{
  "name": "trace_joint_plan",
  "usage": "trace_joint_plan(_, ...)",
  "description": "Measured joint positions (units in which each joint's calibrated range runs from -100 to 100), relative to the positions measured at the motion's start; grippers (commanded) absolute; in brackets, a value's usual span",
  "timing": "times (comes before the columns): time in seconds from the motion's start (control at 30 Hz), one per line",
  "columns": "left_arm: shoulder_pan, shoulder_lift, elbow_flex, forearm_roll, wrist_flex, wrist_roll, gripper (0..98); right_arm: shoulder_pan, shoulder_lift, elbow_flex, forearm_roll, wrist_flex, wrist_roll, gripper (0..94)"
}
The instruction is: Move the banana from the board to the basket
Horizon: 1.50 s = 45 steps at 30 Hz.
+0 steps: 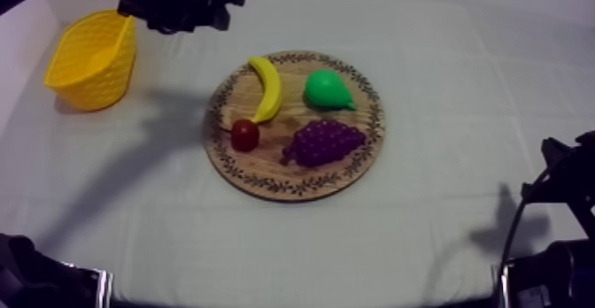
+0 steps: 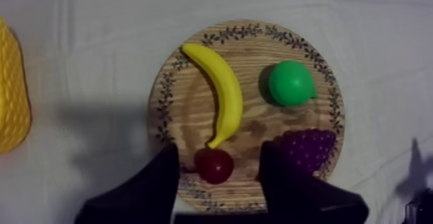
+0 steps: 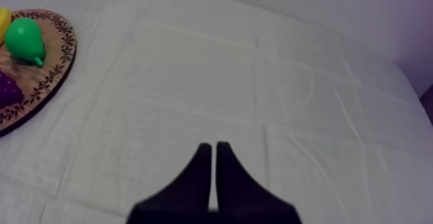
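Wooden and round, the board (image 1: 297,177) lies mid-table on the grey-white cloth (image 1: 443,241) in the top view. The banana (image 1: 266,86) rests on the board's left half, its lower tip just beside the small red fruit (image 1: 245,134), with the pear (image 1: 326,89) and the grapes (image 1: 324,142) to its right. The yellow basket (image 1: 93,59) stands well apart at the far left, and my left arm (image 1: 168,2) reaches in beside it. In the left wrist view, my left gripper (image 2: 219,146) is released, its fingers (image 2: 161,181) spread wide with nothing grasped; they frame the small red fruit and the banana's tip, and the basket's edge shows off to the side. In the right wrist view, my right gripper (image 3: 214,148) is clenched on nothing, its fingers pressed into a narrow wedge over bare cloth, away from the board's rim, where the pear and the grapes lie.
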Motion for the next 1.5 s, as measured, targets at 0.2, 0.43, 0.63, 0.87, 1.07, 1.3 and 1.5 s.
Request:
trace_joint_plan(0.2,-0.96,2.30,-3.42,2.48,0.91,-0.81,76.4,0.00,0.00,0.00,0.00,0.00,0.03,0.6)
trace_joint_plan(0.43,-0.02,9.01,-8.11,2.53,1.14,0.22,85.1,0.00,0.00,0.00,0.00,0.00,0.03,0.6)
trace_joint_plan(0.63,0.65,18.15,-12.31,4.47,0.41,-0.58,93.8,0.00,0.00,0.00,0.00,0.00,0.03,0.6)
trace_joint_plan(0.87,0.84,28.28,-14.90,5.17,-0.73,-0.68,93.3,0.00,0.00,0.00,0.00,0.00,0.03,0.6)
trace_joint_plan(1.07,0.64,34.58,-18.04,5.53,-0.45,-0.56,90.1,0.00,0.00,0.00,0.00,0.00,0.03,0.6)
trace_joint_plan(1.3,-0.10,39.04,-20.93,5.87,0.14,-0.59,87.4,0.00,0.00,0.00,0.00,-0.07,0.03,0.6)
trace_joint_plan(1.5,-0.88,42.71,-24.81,6.40,2.29,-0.82,84.4,0.00,0.00,0.00,0.00,-0.07,0.03,0.6)
